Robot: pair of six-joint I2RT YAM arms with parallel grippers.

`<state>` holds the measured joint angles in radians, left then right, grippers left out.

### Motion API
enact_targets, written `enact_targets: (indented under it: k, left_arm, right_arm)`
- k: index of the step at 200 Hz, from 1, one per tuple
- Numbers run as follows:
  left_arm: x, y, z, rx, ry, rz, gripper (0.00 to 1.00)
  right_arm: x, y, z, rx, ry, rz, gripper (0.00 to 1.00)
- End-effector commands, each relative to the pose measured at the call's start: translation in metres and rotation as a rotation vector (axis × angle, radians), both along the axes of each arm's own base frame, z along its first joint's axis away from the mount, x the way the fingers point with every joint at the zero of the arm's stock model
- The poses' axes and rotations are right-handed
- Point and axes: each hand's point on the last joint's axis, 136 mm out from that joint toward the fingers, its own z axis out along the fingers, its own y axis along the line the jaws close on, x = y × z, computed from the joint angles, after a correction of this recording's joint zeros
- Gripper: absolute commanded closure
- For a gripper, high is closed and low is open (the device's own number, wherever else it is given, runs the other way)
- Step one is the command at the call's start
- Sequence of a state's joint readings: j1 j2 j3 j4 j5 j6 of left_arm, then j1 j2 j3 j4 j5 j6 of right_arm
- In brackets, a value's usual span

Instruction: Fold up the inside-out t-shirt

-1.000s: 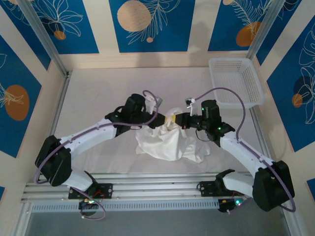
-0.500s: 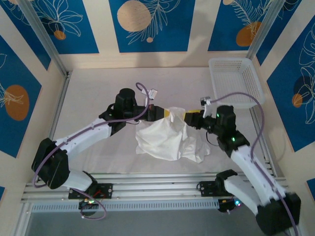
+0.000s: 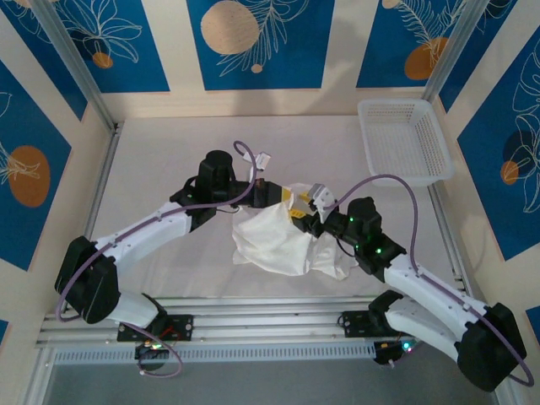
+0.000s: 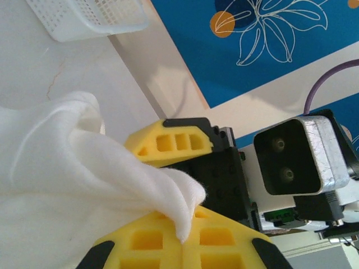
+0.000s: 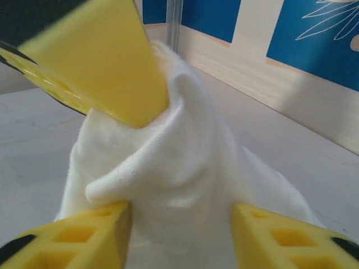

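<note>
White, wrinkly cotton short-sleeved t-shirt [image 3: 283,245] is lying in a crumpled heap on the pale tabletop [image 3: 160,152], near the middle and a little toward the near edge, with one bunched part being held up off the surface. The left tool [image 3: 285,197] is pinching that raised bunch, its yellow fingers [image 4: 168,246] pressed together on a fold of cloth, apparently so that the fabric is hanging where the other arm can reach it. The right tool [image 3: 300,218] is facing it from the opposite side, just beside it. Its yellow fingers [image 5: 73,235] are standing spread, one on either side of the twisted knot of cloth, and are not clamping it. It is probably lining up for a second hold, so that the two arms can pull the garment apart and flatten it before any fold. The cloth is looking soft and heavily creased, twisting into a cone under the pinch; whether the seams are facing outward is hard to tell from these views. A white plastic lattice basket [image 3: 401,139] is sitting well apart at the far right corner.
</note>
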<state>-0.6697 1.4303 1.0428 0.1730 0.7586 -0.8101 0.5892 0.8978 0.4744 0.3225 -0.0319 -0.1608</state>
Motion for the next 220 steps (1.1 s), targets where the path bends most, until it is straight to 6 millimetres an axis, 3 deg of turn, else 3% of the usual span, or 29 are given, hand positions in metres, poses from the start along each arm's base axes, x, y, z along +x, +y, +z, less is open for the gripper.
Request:
enact_targets:
  k: [1,50,78,103,128,162,200,220]
  left_arm:
    - [-0.003,-0.001,0.016,-0.021,-0.04,-0.018,1.0]
    - [-0.001,-0.002,0.016,-0.021,-0.04,-0.015,1.0]
    - [-0.001,-0.002,0.014,-0.017,-0.041,-0.015,1.0]
    - [-0.001,-0.001,0.015,-0.015,-0.041,-0.014,1.0]
    - [-0.002,-0.001,0.014,-0.013,-0.041,-0.017,1.0]
    - [0.0,-0.003,0.014,-0.017,-0.041,-0.021,1.0]
    - [-0.001,-0.002,0.012,-0.01,-0.038,-0.017,1.0]
    - [-0.002,-0.001,0.011,-0.009,-0.038,-0.015,1.0]
  right_arm:
    - [-0.001,0.011,0.011,-0.047,-0.168,0.045,0.39]
    - [0.001,0.021,0.0,-0.151,-0.242,0.029,0.29]
    - [0.006,0.014,-0.005,-0.172,-0.242,-0.021,0.42]
    - [0.007,0.002,-0.017,-0.183,-0.201,-0.055,0.43]
    - [0.011,-0.01,-0.024,-0.217,-0.171,-0.102,0.55]
    - [0.01,-0.007,-0.018,-0.173,-0.141,-0.092,0.67]
    - [0.005,0.003,0.002,-0.101,-0.131,-0.038,0.67]
    - [0.006,-0.002,0.009,-0.075,-0.131,-0.051,0.6]
